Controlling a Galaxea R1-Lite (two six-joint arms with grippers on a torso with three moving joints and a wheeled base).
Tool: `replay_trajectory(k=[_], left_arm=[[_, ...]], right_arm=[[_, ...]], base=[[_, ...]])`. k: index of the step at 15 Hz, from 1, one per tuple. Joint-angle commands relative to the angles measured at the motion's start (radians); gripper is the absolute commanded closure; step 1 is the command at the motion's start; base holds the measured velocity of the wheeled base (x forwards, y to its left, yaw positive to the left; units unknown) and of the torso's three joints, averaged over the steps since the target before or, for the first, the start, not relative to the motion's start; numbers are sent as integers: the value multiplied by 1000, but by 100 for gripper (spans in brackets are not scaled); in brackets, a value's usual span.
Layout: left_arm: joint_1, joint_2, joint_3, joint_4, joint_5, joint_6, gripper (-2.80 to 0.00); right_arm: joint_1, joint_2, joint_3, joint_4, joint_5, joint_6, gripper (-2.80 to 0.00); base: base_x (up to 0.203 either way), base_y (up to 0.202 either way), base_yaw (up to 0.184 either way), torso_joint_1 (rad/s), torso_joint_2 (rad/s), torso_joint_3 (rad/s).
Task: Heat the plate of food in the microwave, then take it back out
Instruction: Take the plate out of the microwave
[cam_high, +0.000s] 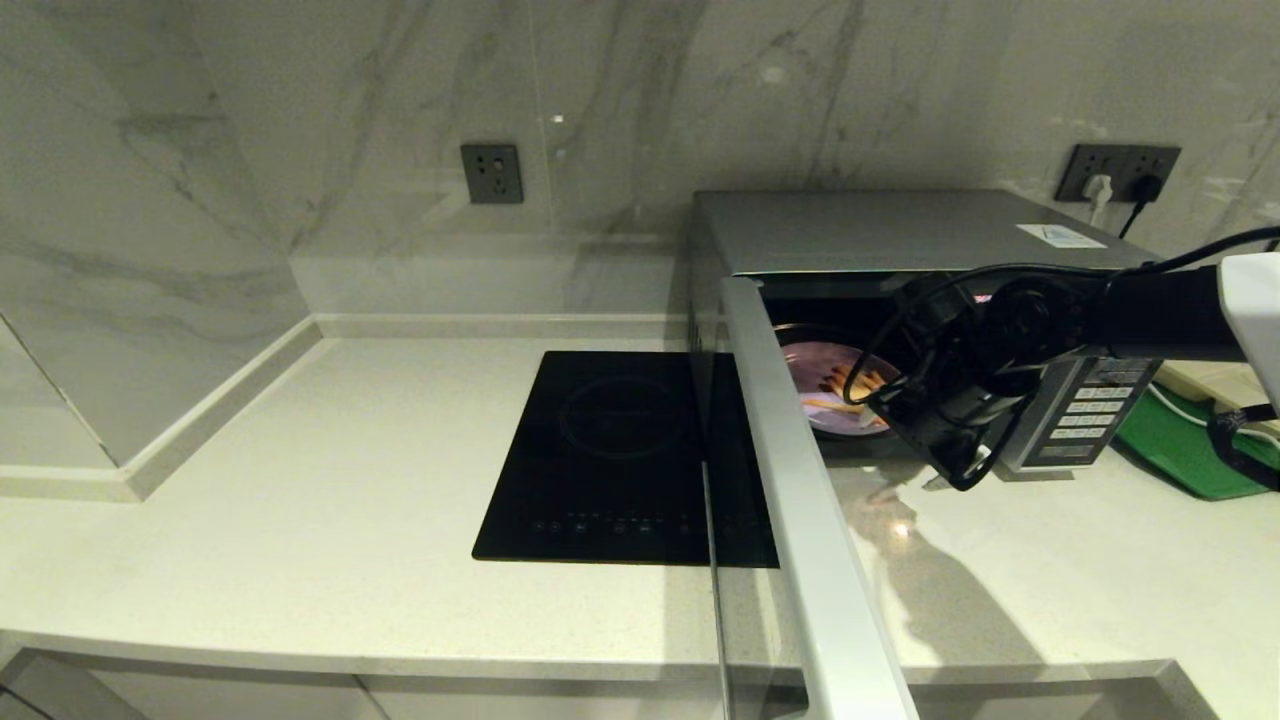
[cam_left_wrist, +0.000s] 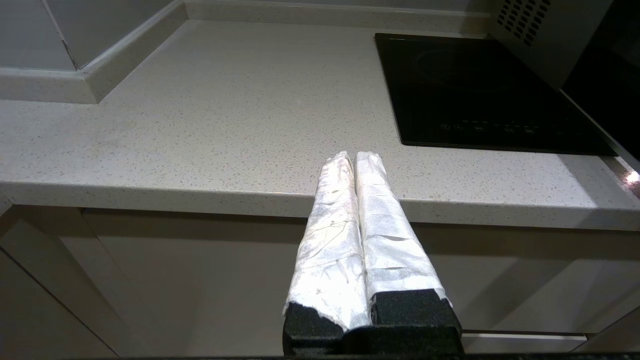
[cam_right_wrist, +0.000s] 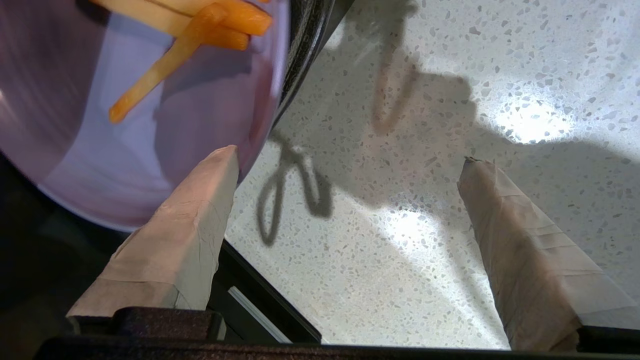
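The microwave (cam_high: 900, 230) stands at the back right of the counter, its door (cam_high: 800, 480) swung wide open toward me. Inside, near the front of the cavity, sits the lavender plate of food (cam_high: 830, 385) with orange-yellow sticks (cam_right_wrist: 200, 30) on it. My right gripper (cam_high: 900, 420) hangs open just in front of the opening. In the right wrist view the right gripper (cam_right_wrist: 347, 156) has one finger at the plate's (cam_right_wrist: 100, 150) rim and the other over the bare counter. My left gripper (cam_left_wrist: 354, 157) is shut and empty, parked well above counter height in front of the counter's front edge.
A flat black induction hob (cam_high: 620, 450) lies left of the open door. The microwave's button panel (cam_high: 1090, 410) is behind my right arm. A green tray (cam_high: 1190, 450) lies at the far right. Wall sockets sit on the marble backsplash, one with plugs in it.
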Motion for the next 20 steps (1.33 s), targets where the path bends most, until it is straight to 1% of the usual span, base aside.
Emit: replay_trajectory(k=[1, 14, 16, 20], left_arm=[[0, 0, 0, 0, 0, -1, 0], [0, 0, 0, 0, 0, -1, 0], [0, 0, 0, 0, 0, -1, 0], [0, 0, 0, 0, 0, -1, 0]], right_arm=[[0, -4, -3, 4, -1, 7, -280], [0, 38, -29, 1, -1, 5, -280], [1, 43, -24, -28, -4, 5, -280], [2, 49, -23, -31, -16, 5, -280]], base=[[0, 0, 0, 0, 0, 0], [0, 0, 0, 0, 0, 0], [0, 0, 0, 0, 0, 0], [0, 0, 0, 0, 0, 0]])
